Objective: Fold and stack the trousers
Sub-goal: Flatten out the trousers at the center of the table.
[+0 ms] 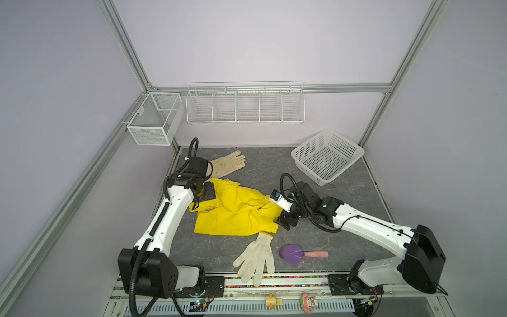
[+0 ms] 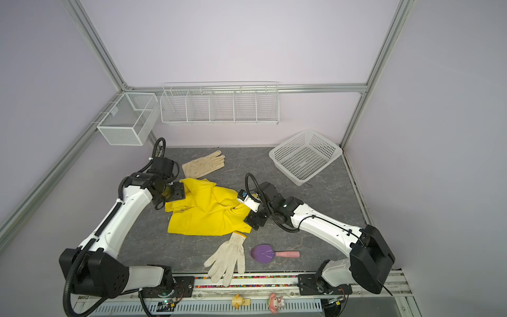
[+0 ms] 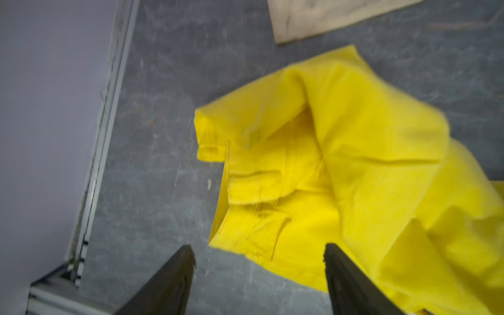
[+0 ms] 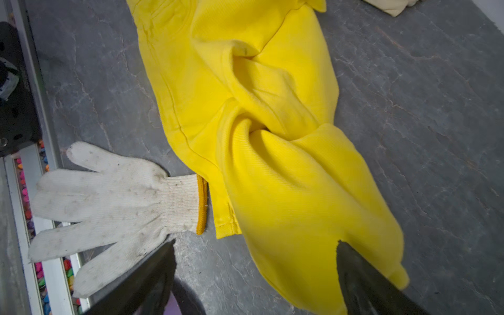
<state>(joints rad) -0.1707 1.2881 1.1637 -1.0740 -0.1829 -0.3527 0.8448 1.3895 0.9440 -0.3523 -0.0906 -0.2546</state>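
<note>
The bright yellow trousers [image 1: 236,211] [image 2: 208,214] lie crumpled and partly doubled over in the middle of the grey table. My left gripper [image 3: 259,251] hovers at their left end, by the waistband [image 3: 245,185]. It is open, with the cloth's edge lying below the gap between its fingers and one fingertip [image 3: 331,252] over the yellow cloth. At the right end, over a twisted bunch of leg cloth [image 4: 286,191], is my right gripper [image 4: 256,245] [image 1: 285,222]. It is also open, and the cloth lies loose beneath it.
A cream glove [image 1: 227,164] lies behind the trousers. A white knit glove [image 1: 256,256] lies in front, its cuff touching them. A purple scoop with a pink handle [image 1: 295,254] lies front right. A white basket [image 1: 326,156] stands back right. Wire racks [image 1: 244,105] hang on the walls.
</note>
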